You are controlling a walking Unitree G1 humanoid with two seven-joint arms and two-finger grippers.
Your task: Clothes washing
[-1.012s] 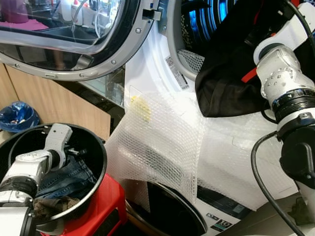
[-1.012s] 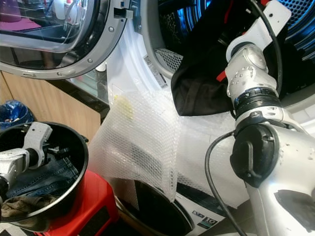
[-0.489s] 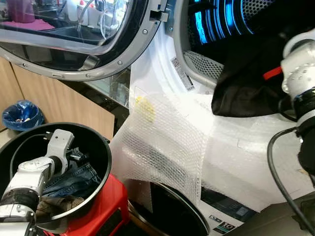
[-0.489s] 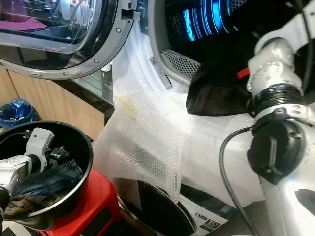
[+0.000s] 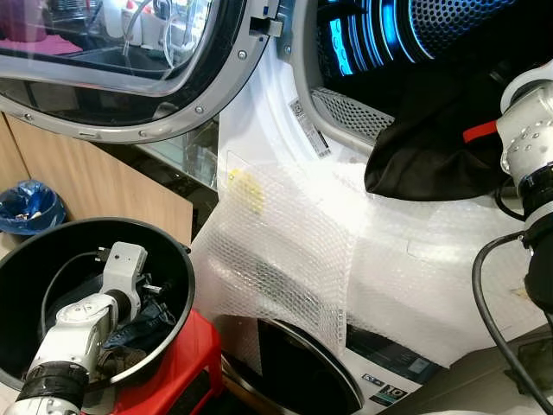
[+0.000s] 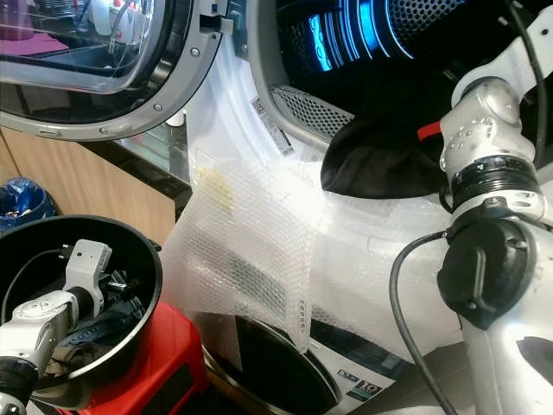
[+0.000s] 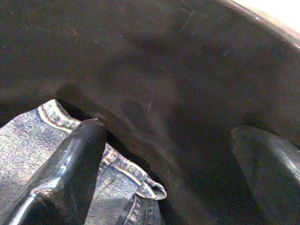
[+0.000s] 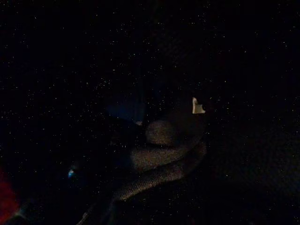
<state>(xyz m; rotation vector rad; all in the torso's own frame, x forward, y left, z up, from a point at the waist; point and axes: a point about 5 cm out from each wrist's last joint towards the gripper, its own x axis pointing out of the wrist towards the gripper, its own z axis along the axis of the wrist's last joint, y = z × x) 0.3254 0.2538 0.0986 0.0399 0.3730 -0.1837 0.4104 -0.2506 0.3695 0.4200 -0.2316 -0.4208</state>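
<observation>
A black basin (image 5: pixel 177 252) holds blue jeans (image 7: pixel 28 145) and other dark clothes. My left gripper (image 7: pixel 166 131) is down inside it, open, one finger (image 7: pixel 75 159) resting on the jeans' hem and the other against the basin's dark wall. A black garment (image 5: pixel 432 147) with a red strip hangs over the lip of the washer drum (image 5: pixel 406 43), which glows blue inside. My right arm (image 5: pixel 529 138) reaches into that drum above the garment. The right wrist view is very dark, with some folded cloth (image 8: pixel 164 150).
The round washer door (image 5: pixel 130 78) stands open at upper left. Bubble wrap (image 5: pixel 294 251) covers the machine's white front. The basin rests on a red stool (image 5: pixel 181 372). A blue-lined bin (image 5: pixel 30 207) sits by the wooden cabinet. A second round door (image 5: pixel 302 372) is below.
The black garment has moved a little to the right with my right arm. My left gripper has moved across and slightly back in the basin, toward its right wall.
</observation>
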